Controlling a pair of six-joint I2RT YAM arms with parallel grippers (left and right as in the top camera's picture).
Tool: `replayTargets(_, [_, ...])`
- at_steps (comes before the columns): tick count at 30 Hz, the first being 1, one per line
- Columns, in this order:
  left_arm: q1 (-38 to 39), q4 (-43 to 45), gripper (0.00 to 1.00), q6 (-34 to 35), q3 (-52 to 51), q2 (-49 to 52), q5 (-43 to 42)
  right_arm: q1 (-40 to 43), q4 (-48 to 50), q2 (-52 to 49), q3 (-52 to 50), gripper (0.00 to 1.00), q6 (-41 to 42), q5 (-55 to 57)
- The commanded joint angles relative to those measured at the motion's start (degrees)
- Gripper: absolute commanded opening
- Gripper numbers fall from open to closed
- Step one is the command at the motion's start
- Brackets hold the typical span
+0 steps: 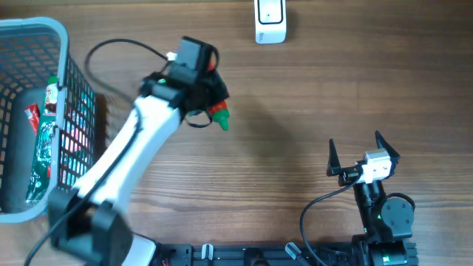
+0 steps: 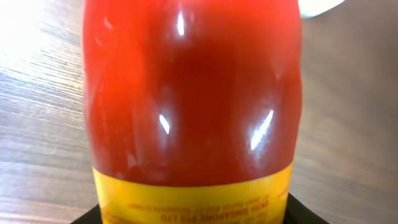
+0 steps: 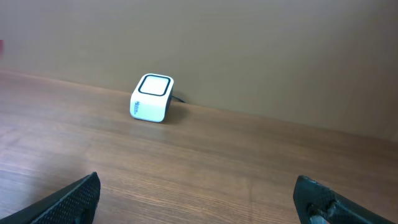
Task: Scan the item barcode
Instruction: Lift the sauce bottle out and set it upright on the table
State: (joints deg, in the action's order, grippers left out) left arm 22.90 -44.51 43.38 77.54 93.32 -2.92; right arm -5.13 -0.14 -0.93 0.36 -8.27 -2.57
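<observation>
Red sauce bottle (image 2: 193,106) pinched in the left claw (image 1: 205,94), so carry it beyond and rightward of that claw to the white scanner (image 1: 270,22), rolling the wrist until the unseen barcode faces its window, leaving the spread right claw (image 1: 355,140) idle.

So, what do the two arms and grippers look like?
The left arm has a long white link between black joints, and a thin black cable loops by its wrist. The right arm is black, with a small green light and a white camera block. The right gripper has two black pointed fingers.
</observation>
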Motion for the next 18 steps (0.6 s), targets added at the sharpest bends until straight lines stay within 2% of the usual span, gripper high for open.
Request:
replayTargets(1, [1.86,3.52,0.45,-1.16,0.79,8.83,2.38,-0.15,0.13,-0.09,-0.04,1.00,-0.74,-0.52])
replayTargets(4, [3.52,6.58,0.45,-1.14,0.79,14.95,2.34,-0.17,0.13,-0.09,-0.04,1.00,-0.72,-0.52])
replayTargets(8, [6.88,6.34,0.45,-1.20,0.79,20.11,2.40,-0.17,0.13,-0.09,-0.04,1.00,-0.72,-0.52])
replayTargets(11, [9.81,5.88,0.46,-4.46,0.76,20.98,2.95,-0.15,0.13,-0.09,-0.04,1.00,-0.72,-0.52])
replayTargets(15, [14.49,3.17,0.52,-5.70,0.31,21.03,10.67,-0.17,0.13,-0.09,-0.04,1.00,-0.72,-0.52])
replayTargets(18, [16.79,1.53,0.53,-5.70,-0.59,21.03,12.92,-0.17,0.13,-0.09,-0.04,1.00,-0.70,-0.52])
